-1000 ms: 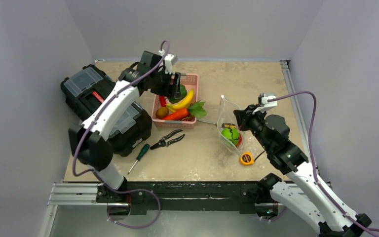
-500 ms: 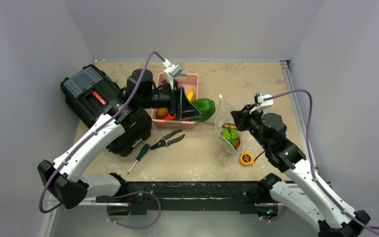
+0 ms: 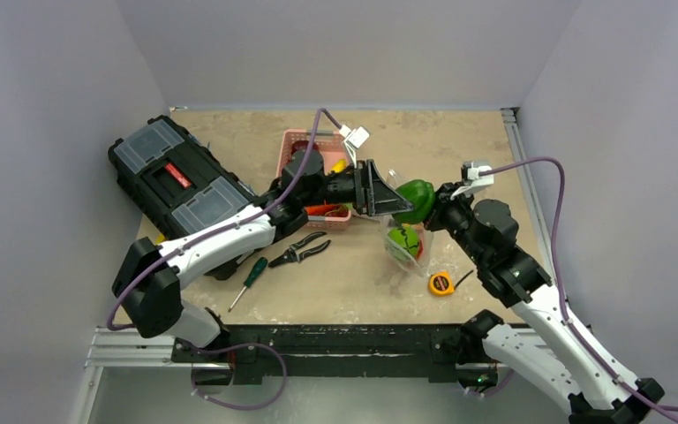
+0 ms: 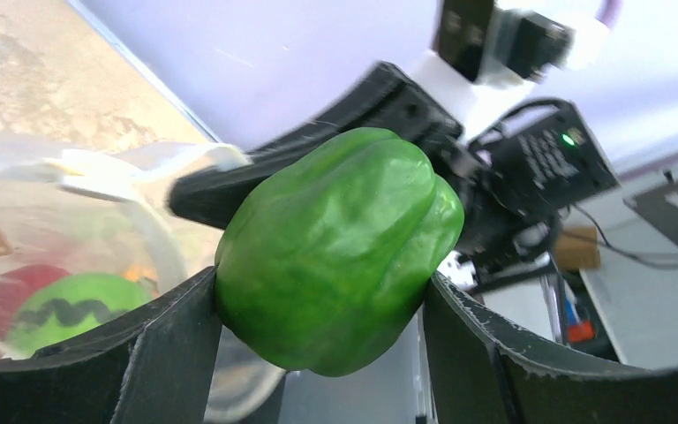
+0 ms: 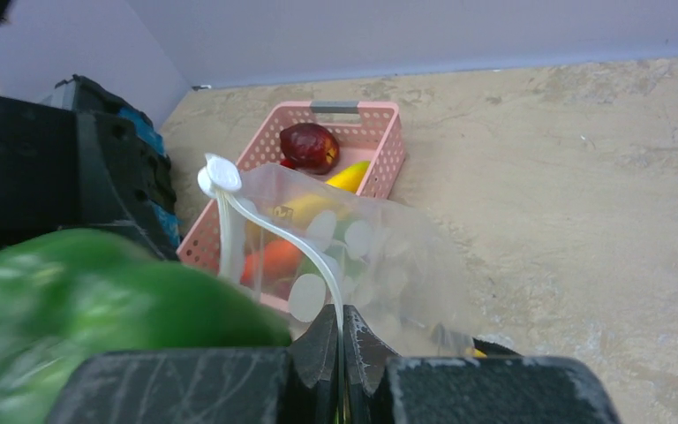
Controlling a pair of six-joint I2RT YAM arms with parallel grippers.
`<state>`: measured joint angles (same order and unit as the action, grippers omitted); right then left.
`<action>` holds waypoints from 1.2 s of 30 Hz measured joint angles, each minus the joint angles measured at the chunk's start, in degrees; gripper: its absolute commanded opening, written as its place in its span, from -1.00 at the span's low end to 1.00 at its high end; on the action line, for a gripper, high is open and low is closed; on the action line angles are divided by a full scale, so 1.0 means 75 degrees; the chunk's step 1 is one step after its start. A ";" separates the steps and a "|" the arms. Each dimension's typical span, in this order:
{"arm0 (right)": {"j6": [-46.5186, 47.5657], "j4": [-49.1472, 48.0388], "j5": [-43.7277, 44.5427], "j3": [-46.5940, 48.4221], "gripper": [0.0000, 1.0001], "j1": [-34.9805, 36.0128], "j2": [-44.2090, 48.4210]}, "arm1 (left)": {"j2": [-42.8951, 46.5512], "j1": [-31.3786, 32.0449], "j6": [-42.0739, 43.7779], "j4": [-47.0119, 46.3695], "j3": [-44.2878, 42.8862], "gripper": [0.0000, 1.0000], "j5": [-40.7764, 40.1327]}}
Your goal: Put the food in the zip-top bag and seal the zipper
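Observation:
My left gripper (image 3: 403, 204) is shut on a green bell pepper (image 3: 418, 200), which hangs right at the open mouth of the zip-top bag (image 3: 399, 250). From the left wrist, the pepper (image 4: 335, 247) fills the space between both fingers (image 4: 177, 344), with the bag (image 4: 97, 221) below it to the left. The clear, white-dotted bag (image 5: 366, 252) holds a green and red round fruit (image 3: 406, 239). My right gripper (image 5: 342, 322) is shut on the bag's rim, pinching the whitish zipper (image 5: 274, 228) strip and holding the mouth up.
The pink basket (image 3: 293, 140) behind the left arm holds a banana, a carrot and a dark red fruit (image 5: 309, 146). A black toolbox (image 3: 177, 181) sits at the left. Pliers (image 3: 300, 250), a screwdriver (image 3: 249, 278) and a yellow tape measure (image 3: 441, 283) lie near the front.
My left arm has lifted the green pepper out of the basket and swung it right to the bag's mouth. The right gripper has kept its hold on the bag's rim.

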<state>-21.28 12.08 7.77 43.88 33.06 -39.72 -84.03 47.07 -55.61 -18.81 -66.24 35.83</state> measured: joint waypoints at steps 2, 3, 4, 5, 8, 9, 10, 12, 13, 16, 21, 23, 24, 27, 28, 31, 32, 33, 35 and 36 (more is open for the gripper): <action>-0.0093 0.0017 0.0047 0.0003 -1.00 -0.0041 0.0023 | -0.0131 -0.0006 -0.0213 -0.0268 0.0184 -0.48 -0.0262; -0.0119 0.0029 0.0064 0.0003 -1.00 -0.0052 0.0038 | -0.0137 -0.0003 -0.0262 -0.0297 0.0280 -0.48 -0.0396; -0.0157 0.0050 0.0082 0.0003 -1.00 -0.0052 0.0052 | -0.0114 0.0000 -0.0259 -0.0274 0.0344 -0.48 -0.0519; -0.0172 0.0061 0.0087 0.0003 -1.00 -0.0052 0.0070 | -0.0073 0.0017 -0.0242 -0.0184 0.0420 -0.47 -0.0670; -0.0254 0.0096 0.0082 0.0003 -1.00 -0.0050 0.0169 | 0.0166 0.0105 -0.0012 0.0405 0.0513 -0.46 -0.1183; -0.0283 0.0070 0.0076 0.0003 -1.00 -0.0050 0.0210 | 0.0242 0.0143 0.0079 0.0571 0.0536 -0.46 -0.1303; -0.0315 0.0020 0.0073 0.0003 -1.00 -0.0044 0.0262 | 0.0353 0.0207 0.0219 0.0845 0.0562 -0.45 -0.1480; -0.0367 -0.0026 0.0064 0.0003 -1.00 -0.0044 0.0332 | 0.0487 0.0286 0.0393 0.1209 0.0574 -0.45 -0.1693; -0.0382 -0.0052 0.0055 0.0003 -1.00 -0.0044 0.0358 | 0.0554 0.0312 0.0498 0.1428 0.0574 -0.44 -0.1833; -0.0425 -0.0122 0.0032 0.0003 -1.00 -0.0047 0.0361 | 0.0627 0.0344 0.0731 0.2043 0.0539 -0.44 -0.2186; -0.0510 -0.0373 -0.0192 0.0000 -1.00 -0.0006 0.0306 | 0.0391 0.0344 0.0930 0.3450 0.0099 -0.34 -0.2789; -0.0542 -0.0487 -0.0233 -0.0012 -1.00 0.0000 0.0300 | 0.0219 0.0344 0.0976 0.3960 -0.0242 -0.26 -0.2967; -0.0565 -0.0533 -0.0256 -0.0015 -1.00 0.0000 0.0294 | 0.0152 0.0344 0.0991 0.4135 -0.0382 -0.19 -0.3022; -0.0600 -0.0621 -0.0391 -0.0015 -1.00 0.0000 0.0192 | -0.0047 0.0344 0.0997 0.4549 -0.0772 -0.03 -0.3156; -0.0612 -0.0647 -0.0414 -0.0017 -1.00 0.0000 0.0172 | -0.0090 0.0344 0.0994 0.4610 -0.0839 0.01 -0.3177; -0.0618 -0.0659 -0.0522 -0.0032 -1.00 0.0000 0.0035 | -0.0239 0.0344 0.0982 0.4701 -0.0985 0.23 -0.3220; -0.0618 -0.0659 -0.0557 -0.0035 -1.00 0.0000 -0.0006 | -0.0306 0.0344 0.0965 0.4739 -0.1035 0.29 -0.3223; -0.0618 -0.0656 -0.0580 -0.0035 -1.00 0.0000 -0.0032 | -0.0347 0.0344 0.0959 0.4765 -0.1067 0.36 -0.3223; -0.0612 -0.0647 -0.0595 -0.0035 -1.00 0.0000 -0.0076 | -0.0423 0.0344 0.0953 0.4832 -0.1125 0.50 -0.3226; -0.0609 -0.0647 -0.0595 -0.0035 -1.00 0.0000 -0.0093 | -0.0434 0.0344 0.0953 0.4846 -0.1137 0.56 -0.3232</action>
<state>-25.85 7.22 3.31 43.62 33.06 -40.42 -87.29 49.65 -48.47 17.54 -74.76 11.60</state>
